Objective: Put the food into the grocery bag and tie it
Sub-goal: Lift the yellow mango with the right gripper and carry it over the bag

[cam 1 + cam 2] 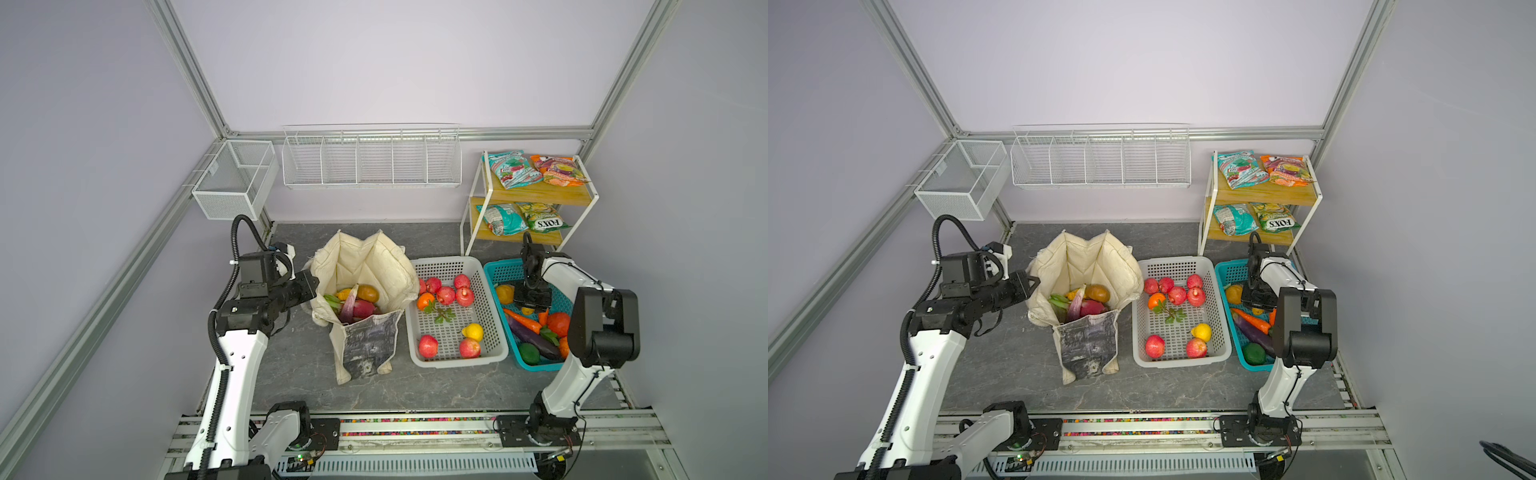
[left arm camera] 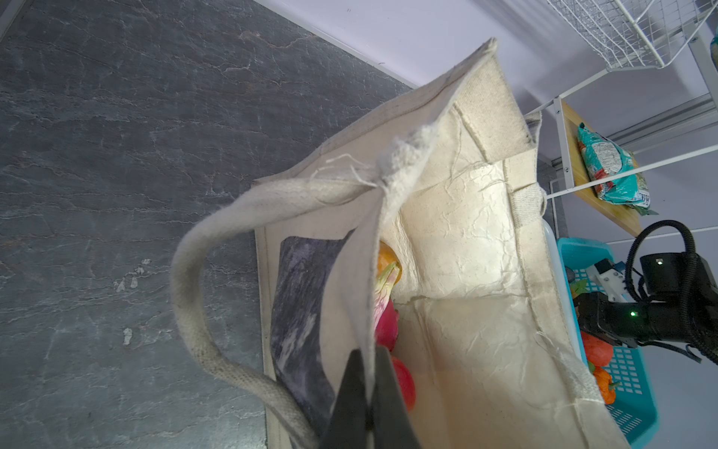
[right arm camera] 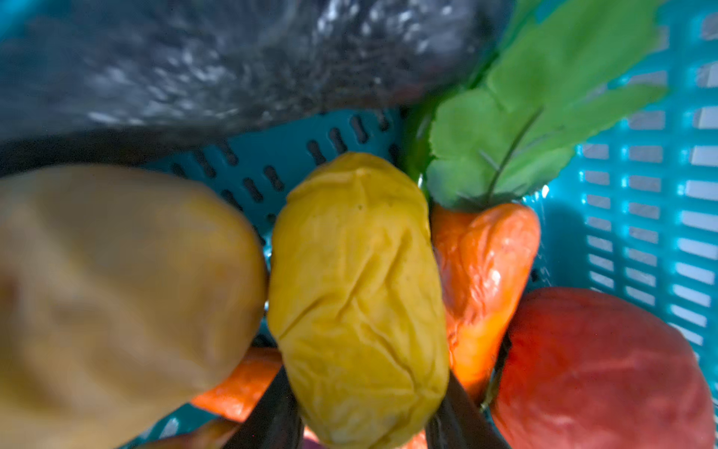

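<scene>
Currently the grocery bag (image 1: pixel 374 266) is held open at its left rim, which is pinched fast by the left gripper (image 2: pixel 367 361); that hold should be kept taut so the mouth is not allowed to sag. A dragon fruit (image 1: pixel 357 309) is already inside. The white basket (image 1: pixel 457 362) must be cleared on the way across. In the teal basket (image 1: pixel 505 272), a yellow piece (image 3: pixel 357 291) is clasped by the right gripper (image 3: pixel 365 383); it is crowded by a carrot (image 3: pixel 481 264), so a straight lift is advised.
</scene>
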Controlling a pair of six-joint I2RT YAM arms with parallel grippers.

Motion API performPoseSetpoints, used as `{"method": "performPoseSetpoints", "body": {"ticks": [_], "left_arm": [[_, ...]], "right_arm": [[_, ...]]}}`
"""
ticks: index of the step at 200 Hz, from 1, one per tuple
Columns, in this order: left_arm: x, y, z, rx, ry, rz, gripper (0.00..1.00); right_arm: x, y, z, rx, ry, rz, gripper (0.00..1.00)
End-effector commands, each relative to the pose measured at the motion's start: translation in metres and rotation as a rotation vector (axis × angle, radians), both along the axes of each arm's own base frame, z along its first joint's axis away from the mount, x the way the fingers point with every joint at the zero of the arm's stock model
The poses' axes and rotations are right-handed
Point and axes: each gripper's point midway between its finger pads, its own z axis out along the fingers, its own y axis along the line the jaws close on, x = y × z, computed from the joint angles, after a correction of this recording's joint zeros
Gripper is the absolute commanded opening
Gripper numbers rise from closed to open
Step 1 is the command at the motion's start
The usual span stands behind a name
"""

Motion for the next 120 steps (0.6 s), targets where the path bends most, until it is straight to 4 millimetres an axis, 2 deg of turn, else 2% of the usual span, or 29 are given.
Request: {"method": "performPoseSetpoints", "body": {"ticks": [1, 16, 49, 82, 101, 120], "left_arm": [[0.000, -0.002, 0.001, 0.009, -0.011, -0.016, 0.00], [-0.001, -0.003, 0.000, 0.005, -0.007, -0.020, 0.00], [-0.003, -0.002, -0.001, 0.007, -0.010, -0.018, 0.00], [-0.003, -0.003, 0.001, 0.003, -0.015, -0.021, 0.00], [-0.004, -0.003, 0.003, 0.003, -0.022, -0.021, 0.00], [-0.003, -0.004, 0.005, -0.001, -0.026, -0.023, 0.00]], "right_arm": [[0.000, 0.005, 0.043, 0.027, -0.108, -0.023, 0.40], [-0.010, 0.011, 0.068, 0.062, -0.147, -0.025, 0.40], [-0.028, 0.037, 0.140, 0.152, -0.332, -0.005, 0.41], [-0.044, 0.089, 0.211, 0.318, -0.522, 0.072, 0.41], [-0.049, 0.118, 0.239, 0.364, -0.575, 0.135, 0.42], [-0.054, 0.165, 0.262, 0.423, -0.616, 0.251, 0.42]]}}
